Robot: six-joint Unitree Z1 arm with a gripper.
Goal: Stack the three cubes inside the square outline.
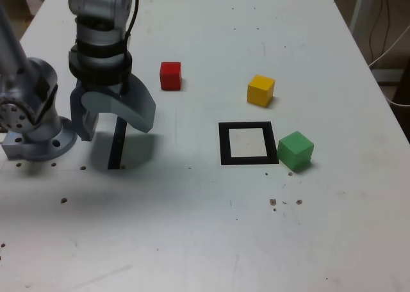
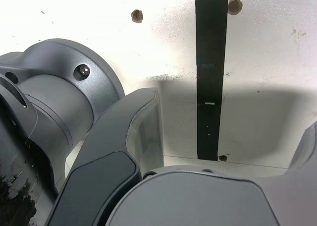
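A: The exterior view is evenly bright, soft light from above; the white worktop (image 1: 211, 241) is pale and slightly washed out, with no hard glare.

B: Shadows?

A: Soft ones. The end effector (image 1: 112, 116) drops a blurred grey patch onto the worktop right under itself, and the green cube (image 1: 295, 150) has a thin dark edge at its near side (the yellow cube (image 1: 261, 89) too).

B: And the wrist view?

A: Dimmer in its near half, where a broad shadow crosses the black strip (image 2: 212, 62). The grey fingers (image 2: 124, 137) close to the lens look soft, and the picture is a little grainy.
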